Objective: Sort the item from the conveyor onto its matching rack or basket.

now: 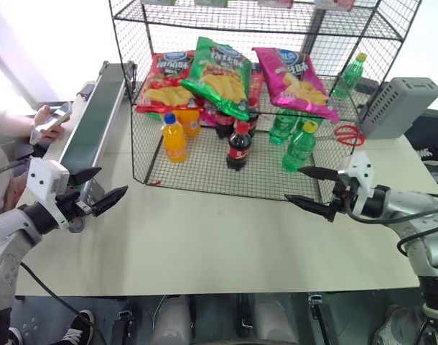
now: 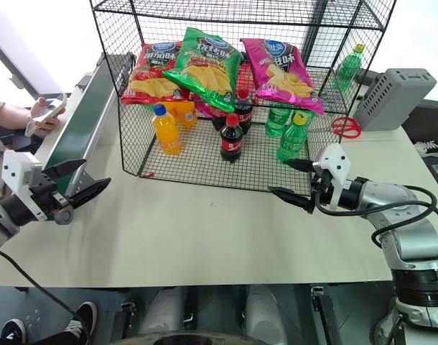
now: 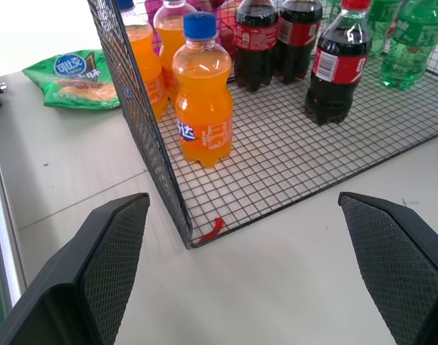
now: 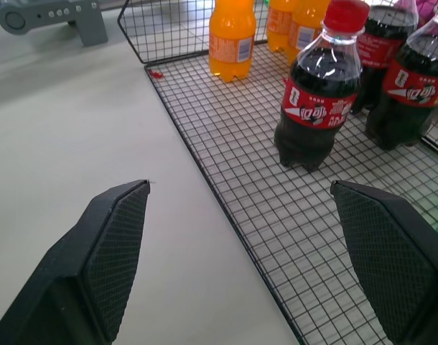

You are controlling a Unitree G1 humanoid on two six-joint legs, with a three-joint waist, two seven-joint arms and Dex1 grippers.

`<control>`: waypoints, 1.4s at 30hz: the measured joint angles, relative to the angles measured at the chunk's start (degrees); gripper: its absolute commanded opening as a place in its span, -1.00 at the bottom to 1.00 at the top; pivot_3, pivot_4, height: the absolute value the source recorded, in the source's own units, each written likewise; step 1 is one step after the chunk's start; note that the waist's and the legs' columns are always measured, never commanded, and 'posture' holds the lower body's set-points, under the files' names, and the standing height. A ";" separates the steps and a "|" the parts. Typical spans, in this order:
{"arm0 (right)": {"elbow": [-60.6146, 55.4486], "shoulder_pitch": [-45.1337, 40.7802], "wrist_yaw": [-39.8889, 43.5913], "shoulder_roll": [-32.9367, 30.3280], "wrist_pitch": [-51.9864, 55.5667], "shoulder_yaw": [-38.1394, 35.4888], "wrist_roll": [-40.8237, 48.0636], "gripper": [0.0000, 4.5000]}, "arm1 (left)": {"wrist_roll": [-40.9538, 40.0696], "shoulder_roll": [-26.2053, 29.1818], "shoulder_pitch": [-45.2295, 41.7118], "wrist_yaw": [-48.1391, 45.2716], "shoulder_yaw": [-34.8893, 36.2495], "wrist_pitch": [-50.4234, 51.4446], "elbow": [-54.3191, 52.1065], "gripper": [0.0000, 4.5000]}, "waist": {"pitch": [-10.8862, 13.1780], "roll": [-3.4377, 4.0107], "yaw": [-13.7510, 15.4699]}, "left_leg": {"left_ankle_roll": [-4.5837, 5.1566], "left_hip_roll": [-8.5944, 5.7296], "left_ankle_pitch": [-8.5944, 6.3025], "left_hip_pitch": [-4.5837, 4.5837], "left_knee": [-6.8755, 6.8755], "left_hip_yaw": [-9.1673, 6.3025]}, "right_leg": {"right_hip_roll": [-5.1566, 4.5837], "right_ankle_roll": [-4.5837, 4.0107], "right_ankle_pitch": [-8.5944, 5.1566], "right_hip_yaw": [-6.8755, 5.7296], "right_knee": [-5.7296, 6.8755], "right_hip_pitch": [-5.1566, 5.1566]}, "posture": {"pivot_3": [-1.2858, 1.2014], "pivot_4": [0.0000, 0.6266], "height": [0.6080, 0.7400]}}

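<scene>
The magenta-pink crisps bag, the item (image 1: pixel 294 80), lies on the middle tier of the black wire rack (image 1: pixel 204 172), at its right end beside a green bag (image 1: pixel 220 75) and a red bag (image 1: pixel 166 80). The dark green conveyor (image 1: pixel 93 122) runs along the table's left side. My left gripper (image 1: pixel 108 185) is open beside the conveyor's near end. My right gripper (image 1: pixel 296 185) is open in front of the rack's right corner. Nothing is between the fingers of either one.
Orange soda (image 1: pixel 173 138), cola (image 1: pixel 238 146) and green soda bottles (image 1: pixel 299 146) stand on the rack's floor. Another green bag (image 3: pixel 72 77) lies on the table beside the rack. A grey box (image 1: pixel 398 106) sits at the right. A person's hand holding a phone (image 1: pixel 50 122) is left of the conveyor.
</scene>
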 measured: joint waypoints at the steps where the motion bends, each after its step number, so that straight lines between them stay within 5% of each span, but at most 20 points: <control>1: 0.25 0.00 0.00 0.17 -0.17 0.17 -0.32 0.86 | 0.03 -0.04 -0.01 -0.08 -0.01 -0.16 0.01 1.00 | 0.00 0.00 -0.01 | 0.00 0.00 0.00 0.00 0.00 0.01 | 0.00 0.00 0.00 0.00 0.00 0.00 | 0.03 -0.52 1.00; 42: 1.53 -1.60 1.65 1.34 -4.21 1.09 -1.52 0.86 | 2.11 0.01 0.59 -4.28 0.01 -4.84 2.82 1.00 | 0.00 0.00 -0.14 | 0.00 0.04 0.00 0.02 0.00 0.11 | 0.03 0.00 0.00 0.07 0.04 -0.05 | 0.03 -0.52 1.00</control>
